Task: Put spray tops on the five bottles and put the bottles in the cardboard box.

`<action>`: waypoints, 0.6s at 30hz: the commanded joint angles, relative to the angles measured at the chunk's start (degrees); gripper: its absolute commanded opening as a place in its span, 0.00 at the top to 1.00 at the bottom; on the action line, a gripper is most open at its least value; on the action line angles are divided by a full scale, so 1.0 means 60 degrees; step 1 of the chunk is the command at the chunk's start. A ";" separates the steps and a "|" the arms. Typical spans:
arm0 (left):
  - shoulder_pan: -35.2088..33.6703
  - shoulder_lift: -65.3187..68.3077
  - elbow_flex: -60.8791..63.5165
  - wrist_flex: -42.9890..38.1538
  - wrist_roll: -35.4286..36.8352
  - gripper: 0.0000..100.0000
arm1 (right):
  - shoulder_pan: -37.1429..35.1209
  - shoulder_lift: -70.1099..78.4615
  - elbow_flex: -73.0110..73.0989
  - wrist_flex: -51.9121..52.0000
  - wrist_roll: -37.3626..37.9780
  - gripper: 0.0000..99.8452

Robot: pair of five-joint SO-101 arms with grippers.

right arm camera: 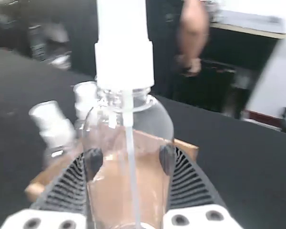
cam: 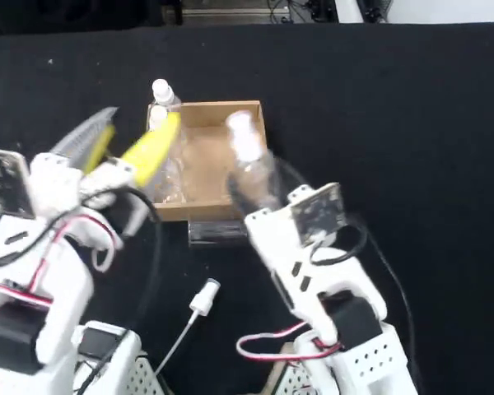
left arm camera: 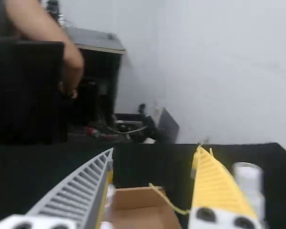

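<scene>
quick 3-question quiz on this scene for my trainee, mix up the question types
1. True or false: the right end effector holds a bottle fitted with a spray top.
2. Which lies on the table in front of the cardboard box? A) a loose spray top B) a sponge C) scissors
3. Fill in: the left end effector is ____ (open or shut).
Key: 1 true; 2 A; 3 open.

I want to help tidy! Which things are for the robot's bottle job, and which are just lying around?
For the job: held bottle in the right gripper, two more capped bottles, clear bottle lying before the box, cardboard box, loose spray top.
Just lying about: cables in the room behind.
</scene>
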 commanded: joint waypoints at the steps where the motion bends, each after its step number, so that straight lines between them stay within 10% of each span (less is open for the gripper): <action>1: -0.2088 0.0044 0.0623 0.0015 -0.0044 0.75 | 0.1201 -0.0212 0.0198 -0.0894 -0.0044 0.99; 7: -0.4183 0.0073 0.3084 -0.0791 -0.0103 0.75 | 0.2388 -0.0125 0.0696 -0.1978 -0.0044 0.99; 18: -0.5385 -0.0029 0.8857 -0.6930 -0.0029 0.75 | 0.5509 0.0081 -0.0842 -0.2344 0.0044 0.99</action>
